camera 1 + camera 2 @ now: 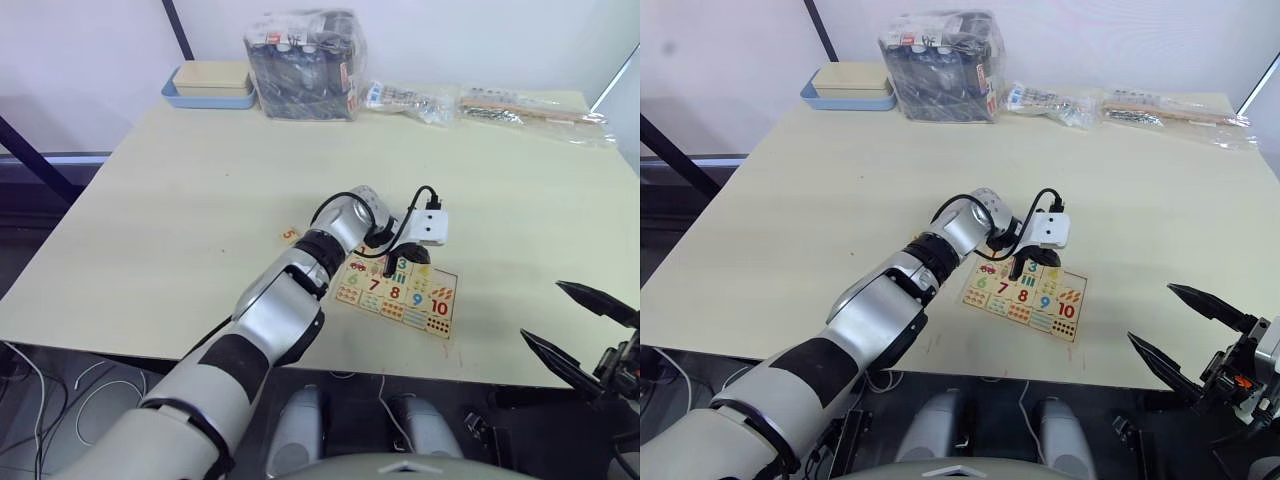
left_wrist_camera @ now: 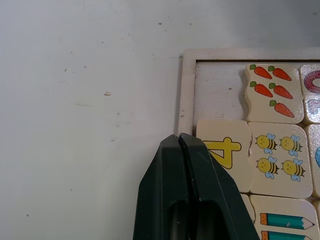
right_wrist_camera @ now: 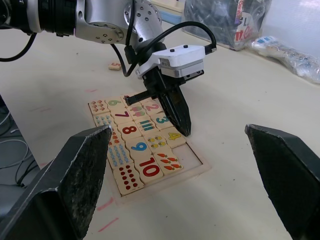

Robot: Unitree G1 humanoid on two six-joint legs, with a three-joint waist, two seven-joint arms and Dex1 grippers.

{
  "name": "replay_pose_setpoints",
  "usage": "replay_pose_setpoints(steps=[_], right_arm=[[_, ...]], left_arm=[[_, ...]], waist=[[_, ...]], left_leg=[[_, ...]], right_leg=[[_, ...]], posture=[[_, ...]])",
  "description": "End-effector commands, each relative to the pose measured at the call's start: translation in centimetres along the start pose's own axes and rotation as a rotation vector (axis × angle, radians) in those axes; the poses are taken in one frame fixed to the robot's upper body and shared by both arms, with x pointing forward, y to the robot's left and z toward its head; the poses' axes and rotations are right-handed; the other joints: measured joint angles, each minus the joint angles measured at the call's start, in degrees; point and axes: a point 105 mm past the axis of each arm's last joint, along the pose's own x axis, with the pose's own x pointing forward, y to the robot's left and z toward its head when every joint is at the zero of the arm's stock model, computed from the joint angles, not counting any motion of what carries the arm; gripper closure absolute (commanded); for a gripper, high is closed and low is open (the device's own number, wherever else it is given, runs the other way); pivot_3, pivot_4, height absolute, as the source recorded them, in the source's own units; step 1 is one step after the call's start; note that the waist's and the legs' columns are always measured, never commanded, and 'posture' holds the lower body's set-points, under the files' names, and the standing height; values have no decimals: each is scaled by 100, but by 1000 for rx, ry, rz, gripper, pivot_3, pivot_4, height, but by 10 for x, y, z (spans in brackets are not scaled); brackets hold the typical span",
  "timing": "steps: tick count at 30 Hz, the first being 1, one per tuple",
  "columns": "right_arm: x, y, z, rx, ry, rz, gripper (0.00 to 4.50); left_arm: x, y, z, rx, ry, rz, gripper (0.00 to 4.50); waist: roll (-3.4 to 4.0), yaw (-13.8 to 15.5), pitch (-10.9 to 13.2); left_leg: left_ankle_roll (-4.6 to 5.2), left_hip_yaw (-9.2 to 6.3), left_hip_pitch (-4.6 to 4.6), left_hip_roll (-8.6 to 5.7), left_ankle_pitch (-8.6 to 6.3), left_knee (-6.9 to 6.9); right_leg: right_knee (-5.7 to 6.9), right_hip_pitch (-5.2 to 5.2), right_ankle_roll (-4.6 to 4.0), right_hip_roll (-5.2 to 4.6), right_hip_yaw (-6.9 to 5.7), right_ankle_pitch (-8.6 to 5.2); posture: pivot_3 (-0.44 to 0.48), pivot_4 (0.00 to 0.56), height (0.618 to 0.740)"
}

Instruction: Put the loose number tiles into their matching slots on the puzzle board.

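The left gripper [image 3: 184, 131] is pressing its closed, empty fingers [image 2: 192, 200] onto the 4 tile [image 2: 226, 152] in the puzzle board [image 1: 398, 293] near the bench's [image 1: 200, 200] front edge. The 5 tile [image 1: 290, 234] is lying loose beside the arm. The right gripper [image 1: 580, 330] is hanging wide open off the bench, holding nothing.

A pale wooden bench [image 1: 180, 200] carried everything in sight. At its far left corner lay a blue-rimmed tray [image 1: 175, 98] with a cream-coloured box [image 1: 212, 78] resting in it. Just beside the tray stood a bulky clear plastic bag [image 1: 303, 65] packed with dark items. Further along the far edge lay a small clear packet [image 1: 405, 100] of printed pieces, and beyond it, toward the far right corner, a long clear packet [image 1: 530, 106] holding wooden sticks. Faint red marks [image 3: 107, 225] showed on the bench near its front edge.
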Motion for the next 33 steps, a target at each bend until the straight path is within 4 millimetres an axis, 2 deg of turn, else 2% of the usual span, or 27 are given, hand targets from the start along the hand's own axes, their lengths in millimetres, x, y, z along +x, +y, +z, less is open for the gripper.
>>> replay_pose_setpoints(steps=[1,5,10,14,18,21,24,27,29,33], right_arm=[[2,3,8,-34,-26,9,0],[5,3,8,-35,-31,13,0],[15,2,6,-23,-48,35,0],[22,-3,6,-15,-63,56,0],[29,-7,3,-10,-64,99,0],[32,-16,3,-9,-80,89,0],[33,-23,-4,7,-76,71,0],[30,-27,-9,20,-68,66,0],[28,-32,-11,28,-63,51,0],[23,-35,-18,56,-39,44,0]], left_arm=[[-7,9,12,28,-30,34,4448],[-25,22,21,-39,-139,96,4448],[-76,34,8,-199,-294,209,4448],[-109,35,1,-299,-381,324,4448],[-142,31,-15,-437,-431,489,4448],[-171,21,-37,-505,-472,683,4448],[-199,0,-57,-574,-530,870,4448],[-209,-17,-72,-640,-534,984,4448],[-217,-36,-86,-674,-506,1054,4448],[-223,-71,-101,-715,-467,1106,4448]], waist=[[0,0,0],[0,-4,0],[3,-136,-1],[5,-133,-3],[4,-130,-2],[6,-122,-3],[10,-172,-8],[6,-116,-5],[7,-114,-5],[5,-136,-6]], left_leg=[[0,0,0,0,0,0],[0,0,0,0,0,0],[0,-2,2,3,0,-2],[-1,-4,9,4,0,-1],[-1,-4,12,5,1,2],[-1,-10,14,5,1,1],[-3,6,35,11,0,-2],[-3,6,53,12,1,-9],[-3,6,64,13,1,-9],[-3,20,101,21,0,-10]], right_leg=[[0,0,0,0,0,0],[0,0,0,0,0,0],[5,-1,0,0,-1,0],[6,8,1,0,-3,1],[9,10,2,-1,-3,2],[12,11,3,0,-10,2],[14,17,23,-3,9,14],[15,29,21,-2,5,13],[14,37,1,-4,5,3],[13,68,0,-19,15,2]], posture=[[0,150,740],[0,150,740],[0,150,740],[0,150,740],[0,150,740],[0,150,740],[0,150,740],[0,150,740],[0,150,740],[0,150,740]])
